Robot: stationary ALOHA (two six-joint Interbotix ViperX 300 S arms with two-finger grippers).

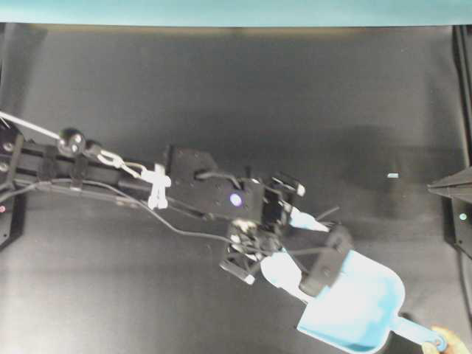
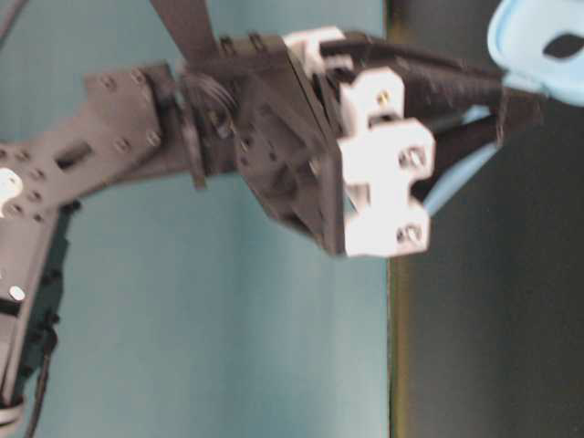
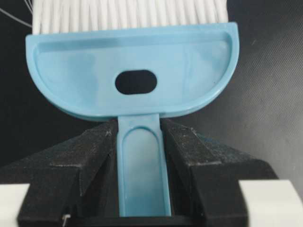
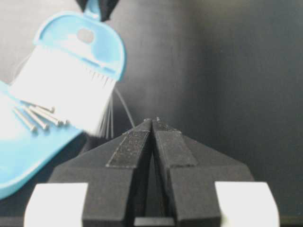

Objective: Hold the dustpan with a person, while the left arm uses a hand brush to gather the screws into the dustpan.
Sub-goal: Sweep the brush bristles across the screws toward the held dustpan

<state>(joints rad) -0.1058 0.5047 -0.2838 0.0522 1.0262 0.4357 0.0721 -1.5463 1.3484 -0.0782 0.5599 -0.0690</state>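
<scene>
A: What is the left gripper (image 3: 142, 156) doing?

B: Its jaws are closed on the slim handle of the hand brush (image 3: 135, 71), with the white bristles pointing away from the wrist.

A: And the dustpan (image 1: 361, 310)?

B: It lies on the dark table (image 1: 221, 88) under the brush, its handle toward the person (image 1: 451, 341), whose fingertips touch the handle's end. The screws (image 4: 35, 115) lie inside the dustpan, right against the bristles.

A: The right gripper (image 4: 152, 124)?

B: Well apart from the dustpan, its jaws pressed together on nothing.
</scene>
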